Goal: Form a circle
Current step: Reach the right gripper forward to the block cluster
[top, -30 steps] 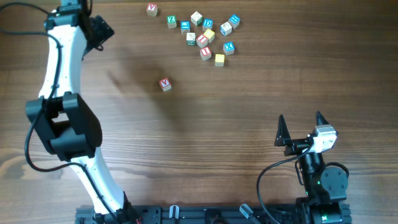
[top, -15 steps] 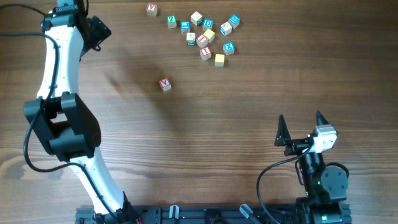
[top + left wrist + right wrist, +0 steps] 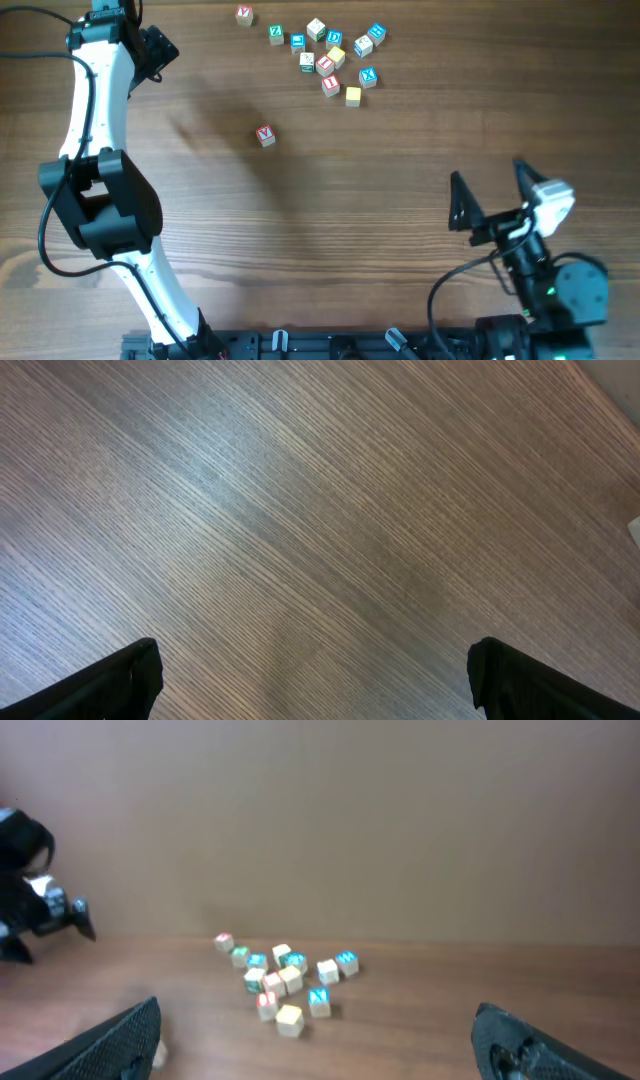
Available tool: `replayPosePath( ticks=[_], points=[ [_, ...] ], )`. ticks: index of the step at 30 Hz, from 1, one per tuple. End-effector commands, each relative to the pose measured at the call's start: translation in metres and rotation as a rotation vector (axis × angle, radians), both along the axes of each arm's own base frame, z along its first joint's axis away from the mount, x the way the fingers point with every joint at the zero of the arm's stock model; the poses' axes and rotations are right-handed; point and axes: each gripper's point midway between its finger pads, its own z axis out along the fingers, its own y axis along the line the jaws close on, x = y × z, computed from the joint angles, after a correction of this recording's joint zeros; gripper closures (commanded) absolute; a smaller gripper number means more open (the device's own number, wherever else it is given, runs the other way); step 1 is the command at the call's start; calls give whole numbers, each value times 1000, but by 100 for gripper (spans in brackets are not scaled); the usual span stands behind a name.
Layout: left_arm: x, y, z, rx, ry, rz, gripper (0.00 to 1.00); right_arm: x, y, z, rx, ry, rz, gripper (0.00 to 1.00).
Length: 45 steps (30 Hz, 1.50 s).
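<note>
At the far side of the surface (image 3: 400,150), seen from overhead, the circle (image 3: 325,64) sits as a close huddle of tiny wooden letter cubes, with red, yellow, blue and whitish faces among them; at this size I cannot tell whether the huddle closes into a true ring. Loose cubes (image 3: 297,42) of the same kind lie just beside the circle on its left, right and far sides, some of them touching it or nearly so; a lone cube (image 3: 265,135) with a red letter lies apart from the circle, to its left and nearer the arms' bases.

The right tool (image 3: 488,172) stands well apart from the circle, toward the near edge and to its right; its two dark fingers are spread wide and released, with nothing between them. In the right wrist view the circle (image 3: 275,982) shows small and blurred, far ahead of that tool (image 3: 315,1010) and a little left of its midline, with bare wood between the two.

The left arm (image 3: 95,110) reaches up the surface well to the left of the circle; the left tool (image 3: 312,650) shows plainly only in its own camera, its fingers released and wide apart over plain wood grain; from that view I cannot tell how it lies relative to the circle.
</note>
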Motion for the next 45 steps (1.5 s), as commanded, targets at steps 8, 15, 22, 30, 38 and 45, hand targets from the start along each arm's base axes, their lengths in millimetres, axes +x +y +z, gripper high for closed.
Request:
replayPosePath(
  ticks=[8,15,22,30,38,45],
  points=[
    [1,3,6,15,-10,2,0,91,44,88,-3,348,225,0],
    [1,3,6,15,-10,2,0,176,65,51,38,672,307,0],
    [1,3,6,15,-10,2,0,235,98,-62,27,913,357,0],
    [1,3,6,15,-10,2,0,265,128,-186,107,1149,205,43],
    [1,3,6,15,-10,2,0,274,152,-227,-236,1021,-87,32],
    [1,3,6,15,-10,2,0,271,160,-260,-271,1054,-92,28]
  ],
)
